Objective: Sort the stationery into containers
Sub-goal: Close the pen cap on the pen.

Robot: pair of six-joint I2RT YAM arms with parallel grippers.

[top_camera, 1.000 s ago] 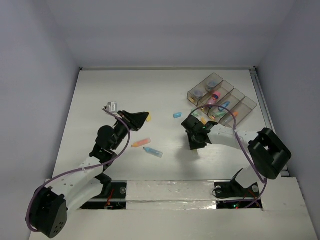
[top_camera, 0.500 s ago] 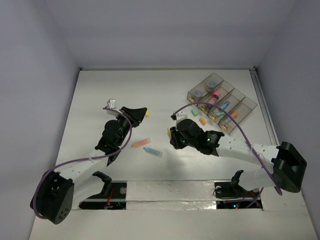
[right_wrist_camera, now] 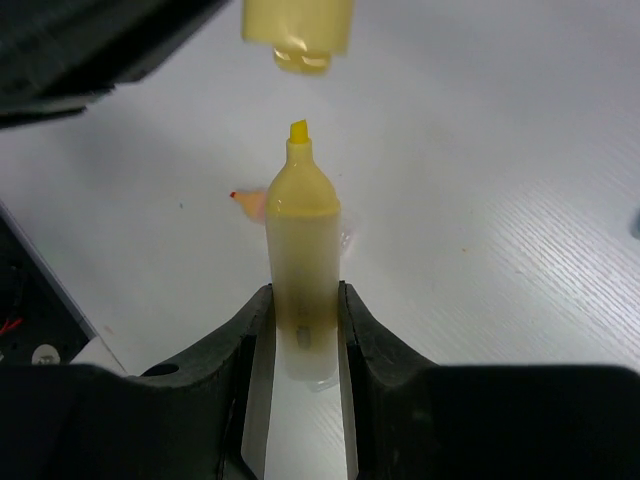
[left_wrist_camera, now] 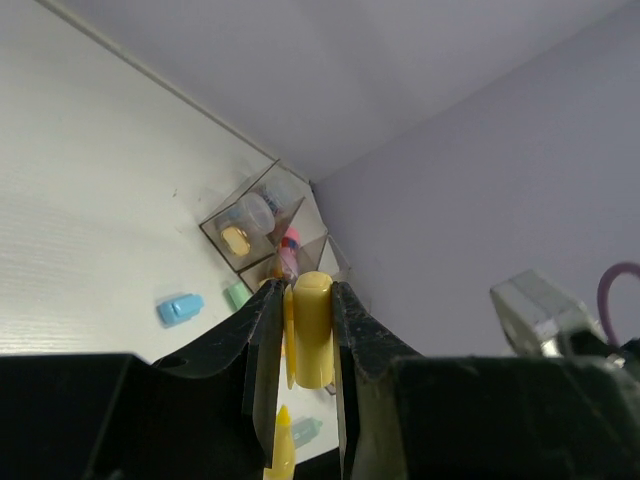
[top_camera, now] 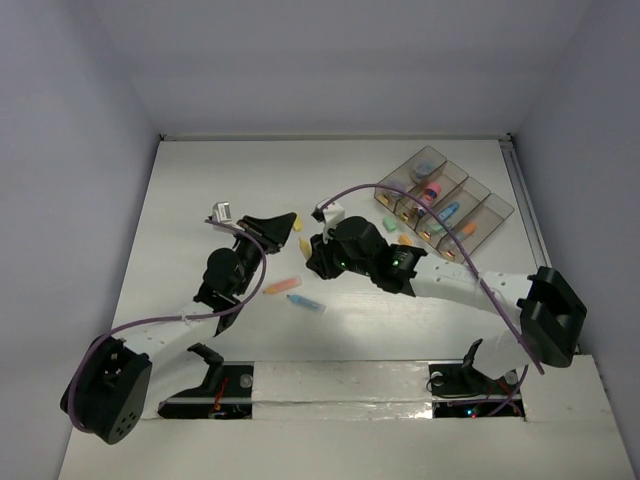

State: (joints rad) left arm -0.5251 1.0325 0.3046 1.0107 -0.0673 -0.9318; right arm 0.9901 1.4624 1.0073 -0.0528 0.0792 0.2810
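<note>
My left gripper (top_camera: 291,223) is shut on a yellow marker cap (left_wrist_camera: 312,330), held above the table. My right gripper (top_camera: 310,252) is shut on the uncapped yellow marker (right_wrist_camera: 303,250). Its tip points at the cap's open end (right_wrist_camera: 298,30), a short gap away. The smoky four-compartment tray (top_camera: 500,205) stands at the far right and holds clear tubs, a pink marker (top_camera: 432,191) and a blue marker (top_camera: 449,210). An orange marker (top_camera: 282,286) and a blue marker (top_camera: 306,303) lie on the table below both grippers.
A loose blue cap (left_wrist_camera: 180,308) and a pale green piece (left_wrist_camera: 237,294) lie near the tray (left_wrist_camera: 215,222). A small orange piece (top_camera: 405,240) lies just in front of the tray. The right arm's purple cable (top_camera: 375,187) arcs over the middle of the table.
My right arm has swung left from beside the tray, carrying the yellow marker up to my left gripper. My left gripper has stayed almost in place with the cap.
</note>
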